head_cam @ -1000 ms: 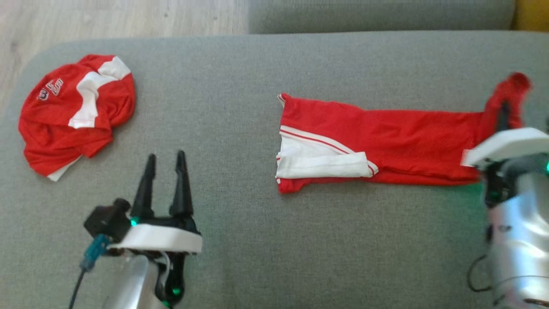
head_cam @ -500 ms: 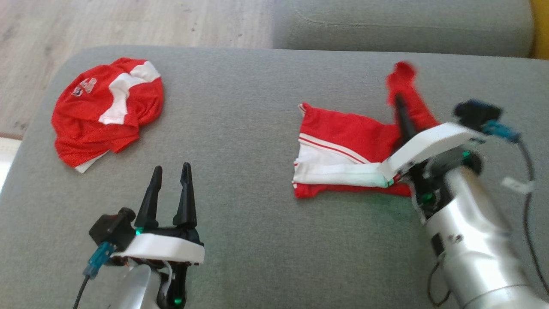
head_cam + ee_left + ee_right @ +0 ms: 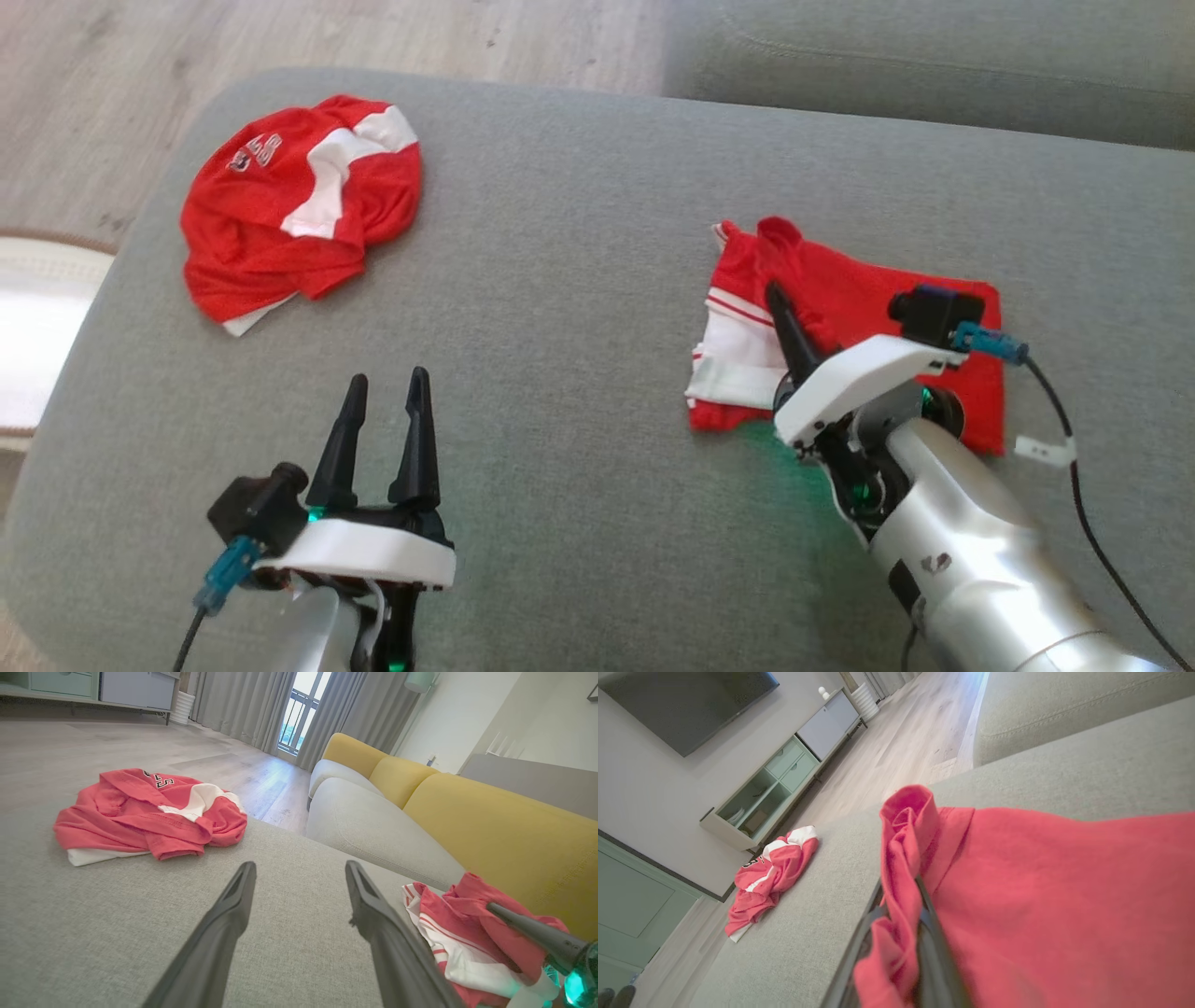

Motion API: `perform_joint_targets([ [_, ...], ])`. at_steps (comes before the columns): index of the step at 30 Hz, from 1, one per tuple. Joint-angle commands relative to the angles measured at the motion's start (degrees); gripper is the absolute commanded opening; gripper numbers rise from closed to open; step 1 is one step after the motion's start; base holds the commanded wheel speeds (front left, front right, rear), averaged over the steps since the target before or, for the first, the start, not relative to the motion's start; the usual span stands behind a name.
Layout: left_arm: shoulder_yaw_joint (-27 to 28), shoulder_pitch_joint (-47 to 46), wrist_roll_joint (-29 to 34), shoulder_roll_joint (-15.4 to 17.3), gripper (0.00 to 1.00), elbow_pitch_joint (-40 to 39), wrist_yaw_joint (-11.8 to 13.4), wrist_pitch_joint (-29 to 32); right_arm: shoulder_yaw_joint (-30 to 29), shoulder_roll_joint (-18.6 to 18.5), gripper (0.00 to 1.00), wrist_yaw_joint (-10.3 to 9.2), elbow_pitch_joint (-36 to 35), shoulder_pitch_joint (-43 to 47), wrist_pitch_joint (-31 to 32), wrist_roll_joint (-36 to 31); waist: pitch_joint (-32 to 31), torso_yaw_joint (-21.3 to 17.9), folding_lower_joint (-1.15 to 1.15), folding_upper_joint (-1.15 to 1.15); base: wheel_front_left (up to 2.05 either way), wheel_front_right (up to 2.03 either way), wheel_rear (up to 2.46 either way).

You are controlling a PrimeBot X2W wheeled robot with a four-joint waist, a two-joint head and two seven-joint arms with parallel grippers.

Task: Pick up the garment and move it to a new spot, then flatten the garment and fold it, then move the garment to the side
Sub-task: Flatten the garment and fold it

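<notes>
The red garment with white side panels [image 3: 864, 289] lies folded over on itself at the right of the grey cushion [image 3: 579, 280]. My right gripper [image 3: 777, 285] is shut on a bunched red end of it, held low over the garment's left part; the right wrist view shows the garment [image 3: 1041, 882] with cloth pinched between the fingers [image 3: 931, 933]. My left gripper [image 3: 388, 385] stands open and holds nothing at the lower left, well apart from the garment. In the left wrist view the left gripper [image 3: 300, 870] is open, with the garment [image 3: 448, 952] to its right.
A second crumpled red and white jersey [image 3: 299, 201] lies at the cushion's far left corner. The cushion's rounded edge drops to wooden floor [image 3: 93, 84] at the left. Another grey cushion [image 3: 934, 56] lies behind, and a yellow sofa back [image 3: 490, 826] beyond.
My right gripper has carried the garment's right end up and over to the left, so the long garment now lies doubled. The head camera has shifted. The left gripper has moved a little to the left.
</notes>
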Motion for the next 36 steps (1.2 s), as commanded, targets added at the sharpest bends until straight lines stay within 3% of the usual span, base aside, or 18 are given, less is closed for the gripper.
perform_joint_targets([
  [1, 1.34, -1.79, -0.61, 0.71, 1.0, -1.42, -0.32, -0.29, 1.75, 0.87, 0.0, -0.04, -0.72, -2.29, -1.2, 0.9, 0.39, 0.73, 0.0, 0.0, 0.0, 0.0, 0.0],
  [5, 1.03, -1.91, -0.85, 0.65, 1.0, -1.14, -0.32, -0.29, 5.53, 0.87, 0.0, -0.04, 1.51, -3.07, -2.43, 4.34, 0.75, 1.89, 0.0, 0.0, 0.0, 0.0, 0.0],
  [6, 0.92, -1.87, -0.95, 0.63, 1.0, -0.99, -0.32, -0.29, 6.66, 0.87, 0.42, -0.04, 1.74, -3.23, -2.87, 5.07, 0.8, 2.07, 0.0, 0.0, 0.0, 0.0, 0.0],
  [7, 0.76, -1.87, -1.01, 0.62, 1.0, -0.87, -0.32, -0.29, 7.97, 0.87, 1.0, -0.04, 1.45, -3.22, -3.02, 6.12, 0.83, 2.21, 0.0, 0.0, 0.0, 0.0, 0.0],
  [14, 0.58, -1.75, -1.19, 0.99, 1.0, -0.5, -0.32, -0.29, 16.23, 0.87, 1.0, -0.04, -2.34, -3.71, -4.76, 12.38, 0.07, 1.88, 0.0, 0.0, 0.0, 0.0, 0.0],
  [21, 1.96, -1.56, -0.36, 1.33, 1.0, -2.65, -0.32, -0.29, 16.25, 0.87, 1.0, -0.04, 1.03, -7.36, -7.44, 10.69, -1.06, -0.95, 0.0, 0.0, 0.0, 0.0, 0.0],
  [23, 3.32, -1.61, 0.42, 1.19, 1.0, -4.95, -0.32, -0.29, 15.54, 0.81, 1.0, -0.04, 4.02, -9.75, -8.01, 5.12, -1.33, -2.14, 0.0, 0.0, 0.0, 0.0, 0.0],
  [26, 4.67, -1.39, 1.5, 0.85, 1.0, -8.14, -0.32, -0.29, 9.98, -0.75, 1.0, -0.04, 3.96, -10.99, -8.16, -1.88, -1.62, -3.88, 0.0, 0.0, 0.0, 0.0, 0.0],
  [36, 6.13, -0.68, 3.54, 0.26, 1.0, -12.35, -0.32, -0.29, -9.25, -8.71, 1.0, -0.04, -11.67, 1.76, -8.19, -26.78, -1.72, -9.18, 0.0, 0.0, 0.0, 0.0, 0.0],
])
